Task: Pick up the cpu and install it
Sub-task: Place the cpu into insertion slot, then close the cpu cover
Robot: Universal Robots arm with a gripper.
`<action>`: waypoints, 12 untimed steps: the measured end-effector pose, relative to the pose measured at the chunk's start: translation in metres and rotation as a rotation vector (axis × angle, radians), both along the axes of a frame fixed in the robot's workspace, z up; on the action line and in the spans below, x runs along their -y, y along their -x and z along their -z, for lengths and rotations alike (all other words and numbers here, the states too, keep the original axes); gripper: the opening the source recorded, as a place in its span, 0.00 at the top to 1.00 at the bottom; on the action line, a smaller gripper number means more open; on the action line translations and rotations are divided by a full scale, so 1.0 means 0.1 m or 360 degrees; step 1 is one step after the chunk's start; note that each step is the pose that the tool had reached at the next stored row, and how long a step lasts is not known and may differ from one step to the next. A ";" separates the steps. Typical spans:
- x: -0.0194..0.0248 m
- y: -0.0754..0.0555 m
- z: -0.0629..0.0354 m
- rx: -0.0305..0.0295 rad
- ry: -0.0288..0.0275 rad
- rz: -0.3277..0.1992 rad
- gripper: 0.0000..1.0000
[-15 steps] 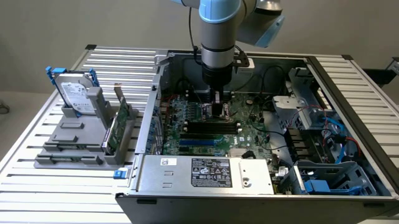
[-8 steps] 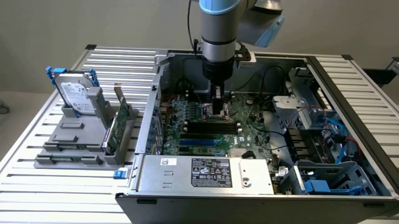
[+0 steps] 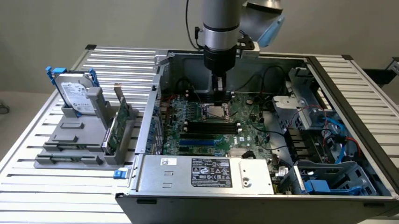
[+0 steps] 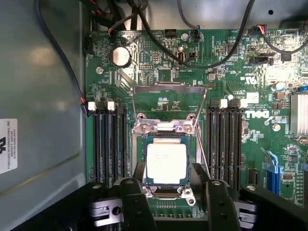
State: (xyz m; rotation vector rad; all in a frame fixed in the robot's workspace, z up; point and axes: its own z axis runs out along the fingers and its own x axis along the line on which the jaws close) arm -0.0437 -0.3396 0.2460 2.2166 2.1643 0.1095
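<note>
1. Already the cpu (image 4: 166, 163) lies flat in the motherboard's socket (image 4: 166, 127), silvery top up, its edges square to the socket walls.
2. The socket's metal load frame (image 4: 168, 87) is swung open and lies back over the board towards a round coin cell (image 4: 121, 56).
3. The gripper (image 4: 169, 166) hangs straight down over the socket. Its jaws are spread wider than the chip, one dark finger (image 4: 139, 173) on each side, with a strip of socket showing between finger and chip, so nothing is held.
4. Rows of black memory slots (image 4: 110, 144) flank the socket on both sides.
5. The computer case (image 3: 151, 116) lies open on a slatted table (image 3: 62, 196). It holds the green motherboard (image 3: 249, 135), a grey power supply (image 3: 206, 172) along the near edge, and a drive bay (image 3: 330, 177) with blue fittings and cables on the exterior view's right.
6. Beside the case, on the exterior view's left, a grey holder (image 3: 68, 158) carries a hard drive (image 3: 76, 95) standing upright in a blue bracket and a thin green card (image 3: 117, 126) standing on edge.
</note>
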 end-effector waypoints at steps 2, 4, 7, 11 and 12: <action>0.000 -0.03 -0.043 -0.00022 -0.00003 0.0000 0.58; 0.000 -0.07 -0.079 -0.00063 -0.00001 0.0000 0.70; 0.000 -0.16 -0.125 -0.00133 -0.00003 0.0000 0.76; 0.000 -0.30 -0.170 -0.00234 -0.00002 0.0000 0.89; 0.000 -0.34 -0.177 -0.00259 -0.00003 0.0000 0.89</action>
